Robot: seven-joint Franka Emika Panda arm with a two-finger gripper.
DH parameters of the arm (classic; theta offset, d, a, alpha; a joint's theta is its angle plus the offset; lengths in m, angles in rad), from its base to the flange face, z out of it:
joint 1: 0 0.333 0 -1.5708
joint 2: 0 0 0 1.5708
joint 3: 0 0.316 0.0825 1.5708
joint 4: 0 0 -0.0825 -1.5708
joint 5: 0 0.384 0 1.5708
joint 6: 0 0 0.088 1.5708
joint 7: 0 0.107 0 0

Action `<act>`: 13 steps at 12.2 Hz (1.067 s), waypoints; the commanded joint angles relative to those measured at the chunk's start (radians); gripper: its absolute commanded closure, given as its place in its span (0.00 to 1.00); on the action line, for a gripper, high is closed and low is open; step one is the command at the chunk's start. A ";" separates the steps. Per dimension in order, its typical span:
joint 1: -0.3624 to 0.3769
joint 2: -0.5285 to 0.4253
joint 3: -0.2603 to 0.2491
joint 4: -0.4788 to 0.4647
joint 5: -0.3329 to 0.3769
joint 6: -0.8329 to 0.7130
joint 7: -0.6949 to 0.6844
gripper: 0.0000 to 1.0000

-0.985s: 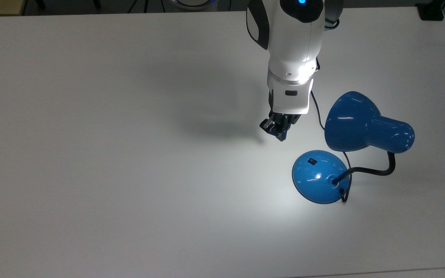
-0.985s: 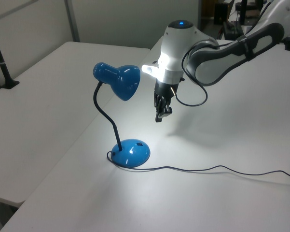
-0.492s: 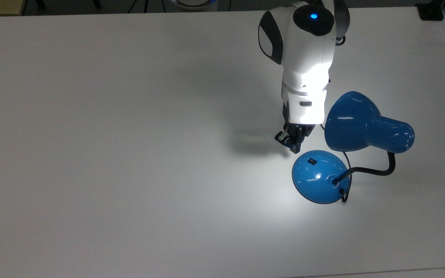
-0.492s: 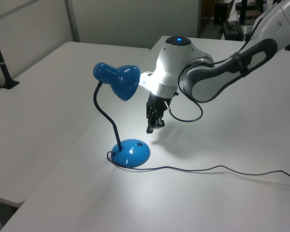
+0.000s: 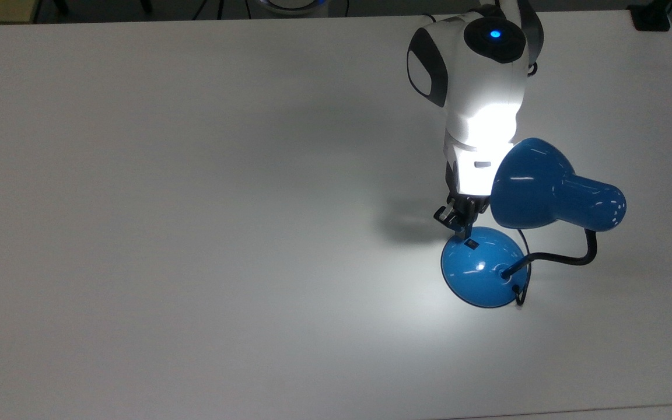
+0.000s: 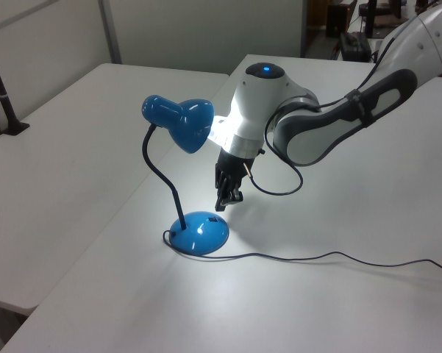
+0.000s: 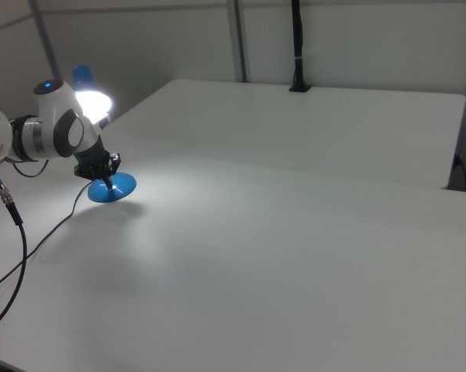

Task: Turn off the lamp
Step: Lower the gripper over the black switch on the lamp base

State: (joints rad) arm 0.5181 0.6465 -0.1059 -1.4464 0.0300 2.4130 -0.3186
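lamp (image 5: 479,268) switch (image 5: 471,242) just below the gripper (image 5: 457,224) tips.

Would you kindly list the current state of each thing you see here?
Lamp: lit, upright on its base.
Switch: not yet pressed, it seems.
Gripper: jaws shut, tip just above the switch.
Cord: slack across the table.

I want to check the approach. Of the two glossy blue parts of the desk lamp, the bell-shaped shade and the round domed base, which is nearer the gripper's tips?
The round domed base: the gripper hangs just above its black switch.
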 commanded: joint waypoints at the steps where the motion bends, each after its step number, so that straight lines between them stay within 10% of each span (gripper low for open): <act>1: 0.040 0.047 -0.037 0.063 0.022 0.015 0.020 1.00; 13: 0.059 0.085 -0.052 -0.007 0.024 0.130 0.026 1.00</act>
State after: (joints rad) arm 0.5469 0.7025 -0.1250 -1.4000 0.0300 2.4465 -0.3095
